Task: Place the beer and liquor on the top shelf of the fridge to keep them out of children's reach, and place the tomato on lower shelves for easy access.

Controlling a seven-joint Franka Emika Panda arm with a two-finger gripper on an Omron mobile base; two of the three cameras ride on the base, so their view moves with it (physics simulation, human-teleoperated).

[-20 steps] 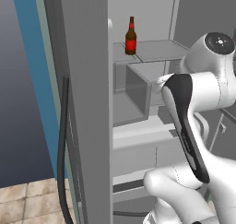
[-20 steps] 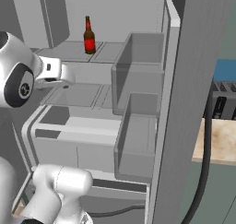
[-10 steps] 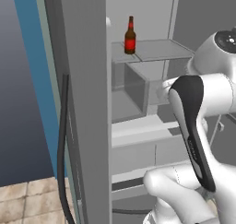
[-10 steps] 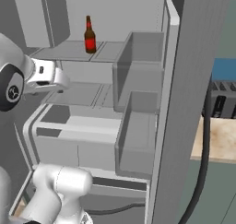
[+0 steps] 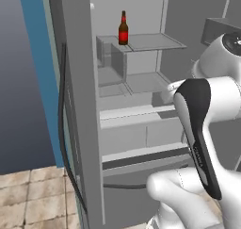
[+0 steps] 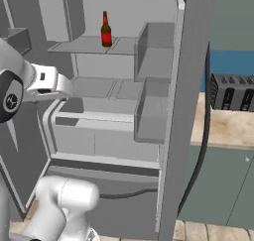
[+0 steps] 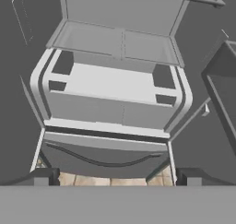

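Since the earlier frames both base views have shifted as a whole, so the cameras have moved with the base; the arm's upper link still sits at about the same place in each view, while the beer (image 5: 123, 28) keeps its place on the top shelf (image 5: 155, 40).

The beer stands upright, its long axis vertical and its narrow neck pointing straight up. It is a slim dark brown bottle with a red label around its lower body, resting near the left end of the top shelf as the left base view shows it, and at the middle of that shelf in the right base view.

The top shelf is a thin, flat, pale grey translucent panel. Beneath it the lower shelves (image 6: 106, 88) are flat grey panels of the same kind, with boxy clear bins on the door side and a wide pale drawer front below. The fridge (image 6: 186, 111) is a tall grey cabinet, smooth and matte, standing open, with a long dark curved handle running down its door edge. A dark toaster (image 6: 232, 92) sits on a pale wooden counter (image 6: 229, 131) beside the fridge.

The gripper (image 7: 117, 176) points into the lower part of the fridge interior in the hand view. Its two small dark fingertips (image 7: 44, 176) stand spread to their widest, well apart at opposite sides of the view, and nothing lies between them.
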